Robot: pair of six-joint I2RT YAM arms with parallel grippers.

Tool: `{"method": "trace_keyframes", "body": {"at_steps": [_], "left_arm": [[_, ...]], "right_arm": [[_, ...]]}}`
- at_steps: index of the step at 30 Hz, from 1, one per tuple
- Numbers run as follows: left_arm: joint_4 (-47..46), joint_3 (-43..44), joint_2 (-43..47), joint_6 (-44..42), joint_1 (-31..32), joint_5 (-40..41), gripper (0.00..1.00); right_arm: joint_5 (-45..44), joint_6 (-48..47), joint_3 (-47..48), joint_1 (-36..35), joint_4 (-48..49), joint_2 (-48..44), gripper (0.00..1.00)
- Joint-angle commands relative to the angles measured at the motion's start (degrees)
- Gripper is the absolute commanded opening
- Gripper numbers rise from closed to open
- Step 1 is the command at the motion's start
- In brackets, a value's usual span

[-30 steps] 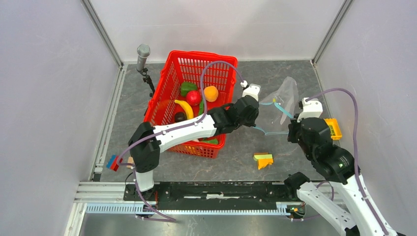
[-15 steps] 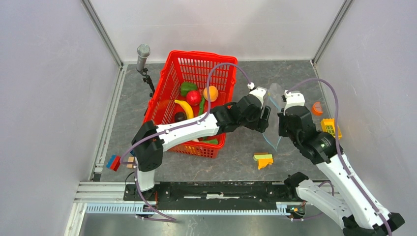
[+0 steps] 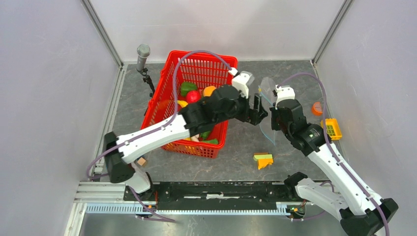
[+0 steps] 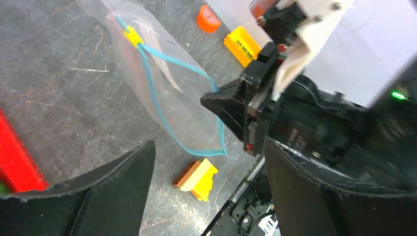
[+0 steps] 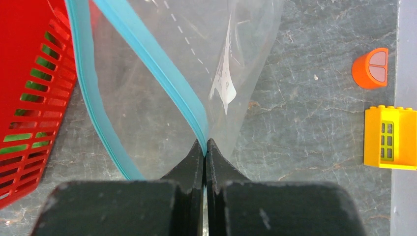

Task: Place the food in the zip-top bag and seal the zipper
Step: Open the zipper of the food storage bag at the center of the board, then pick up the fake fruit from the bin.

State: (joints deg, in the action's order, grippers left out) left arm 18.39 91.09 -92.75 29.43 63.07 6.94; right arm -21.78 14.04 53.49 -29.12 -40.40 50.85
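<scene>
Left tool [image 3: 257, 106]: just sprung wide, holding nothing.
Right tool [image 5: 205, 147]: pinched shut on bag [image 3: 267, 91] at zipper [image 5: 152, 69], mouth gaping beside basket [image 3: 201, 64].
Food [image 3: 193, 97]: in basket, none bagged; loading looks next.

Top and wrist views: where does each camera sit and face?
Top: above, behind the bases, facing down on basket and both arms.
Left wrist: past the open left gripper, toward the bag and right gripper.
Right wrist: down along the right gripper, shut on the bag's zipper.
Shared: wrist views both show bag and yellow crate.
</scene>
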Motion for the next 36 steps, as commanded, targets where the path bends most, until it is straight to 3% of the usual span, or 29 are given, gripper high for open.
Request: {"method": "trace_keyframes", "body": {"at_steps": [1,9,15,20,29,36], "left_arm": [[-3.7,-4.8,9.2,-5.1,-0.1,2.2,0.89],[5.9,-12.0,22.3,-10.2,-3.2,17.0,1.00],[9.1,-20.5,25.4,-5.2,-19.6,10.6,0.95],[10.3,-21.5,18.7,-4.1,-25.2,5.9,0.92],[10.9,-21.2,6.7,-2.1,-28.9,11.0,0.88],[7.1,-19.6,-4.3,-0.8,-31.7,8.7,0.79]], "right_arm": [[2.1,-1.0,-0.9,0.3,4.5,-0.2,0.00],[4.3,0.0,-4.5,0.5,6.3,-1.9,0.00],[5.5,0.9,-6.0,0.4,6.6,-3.0,0.00],[6.3,1.0,-5.9,0.4,6.5,-3.9,0.00],[6.9,1.3,-6.4,0.4,6.0,-5.6,0.00],[7.5,1.3,-7.0,0.4,6.0,-6.1,0.00]]}}
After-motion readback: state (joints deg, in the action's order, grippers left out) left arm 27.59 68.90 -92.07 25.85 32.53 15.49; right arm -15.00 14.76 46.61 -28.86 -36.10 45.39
